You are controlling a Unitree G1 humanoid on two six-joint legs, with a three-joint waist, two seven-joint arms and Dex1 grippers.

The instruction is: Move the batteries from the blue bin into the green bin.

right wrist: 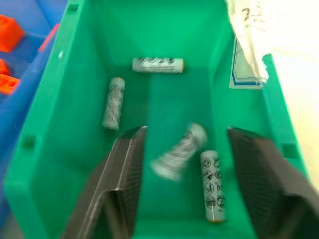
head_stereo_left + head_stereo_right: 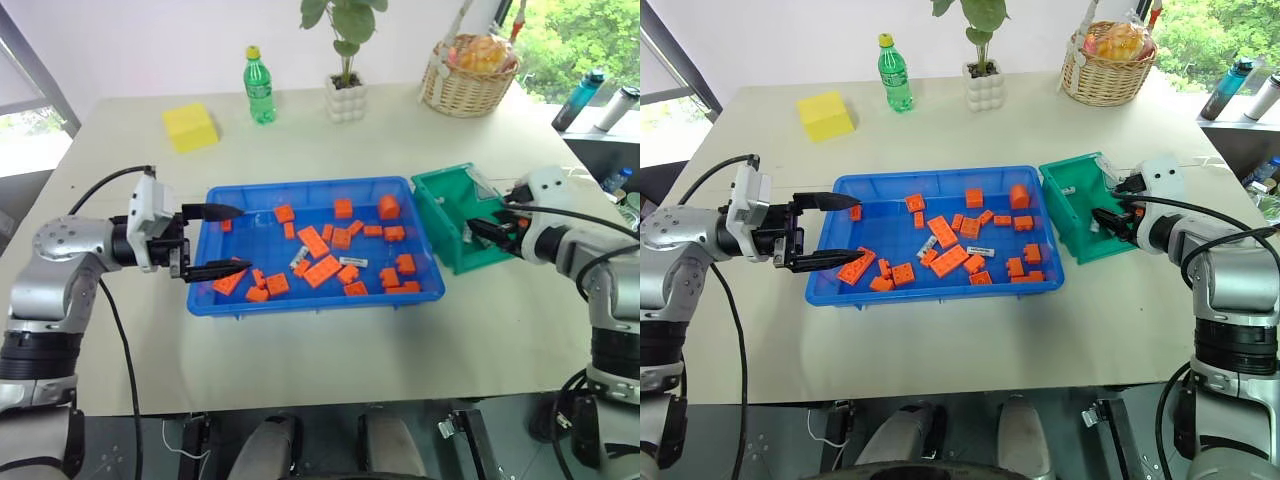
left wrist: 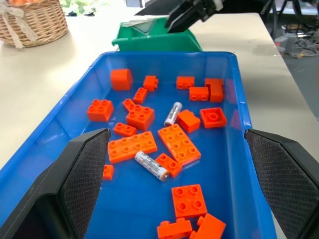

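The blue bin (image 2: pixel 220 300) lies mid-table with many orange bricks and two batteries (image 2: pixel 299 257) (image 2: pixel 353 262) among them; the left wrist view shows these batteries (image 3: pixel 173 113) (image 3: pixel 151 166). My left gripper (image 2: pixel 222 240) stands open over the bin's left end, empty. The green bin (image 2: pixel 445 190) touches the blue bin's right end. My right gripper (image 1: pixel 184 130) hangs open over it. A blurred battery (image 1: pixel 178 149) lies loose between its spread fingers, gripped by neither. Three more batteries (image 1: pixel 158 64) (image 1: pixel 113 103) (image 1: pixel 213 185) rest on the bin floor.
At the back of the table stand a green bottle (image 2: pixel 260 88), a yellow block (image 2: pixel 190 127), a potted plant (image 2: pixel 346 97) and a wicker basket (image 2: pixel 468 75). Bare tabletop runs in front of the bins. Two bottles (image 2: pixel 578 100) stand beyond the table's right edge.
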